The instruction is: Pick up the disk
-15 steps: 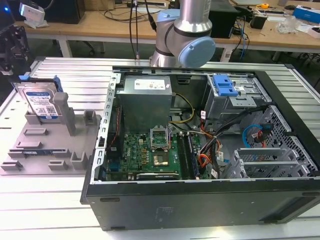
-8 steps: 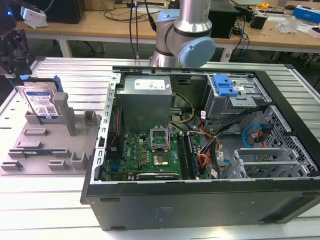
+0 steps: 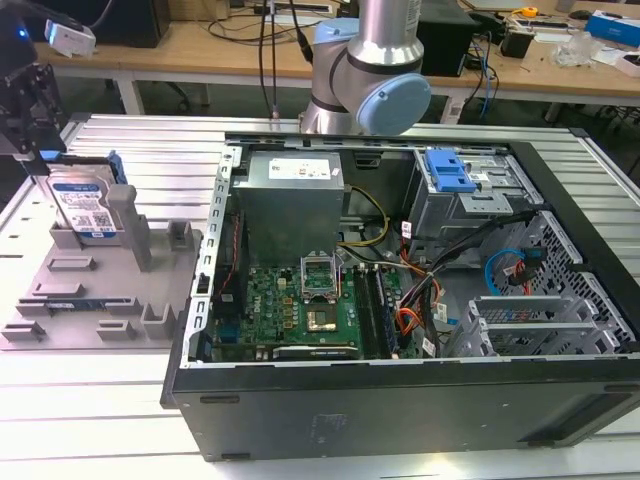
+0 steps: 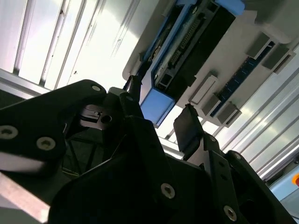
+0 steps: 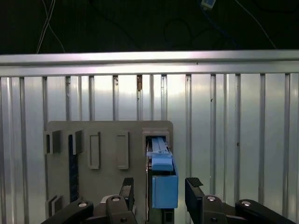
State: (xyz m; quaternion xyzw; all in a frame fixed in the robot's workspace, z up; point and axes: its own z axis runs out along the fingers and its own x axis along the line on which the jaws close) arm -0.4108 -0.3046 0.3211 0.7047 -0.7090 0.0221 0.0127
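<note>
In the first wrist view the released pincer flanks the disk, its near end cut off.

The disk stands in the tray by the table's edge at the exterior view's left, with the computer case just beside the tray.

Silver metal shows on the disk, its white-and-blue paper label glossy, its rails smooth blue plastic. The holder is matt grey plastic. The ribbed metal bench gleams bright. The jaws are matt black with shiny screw heads, and the case is dull dark sheet metal.
</note>
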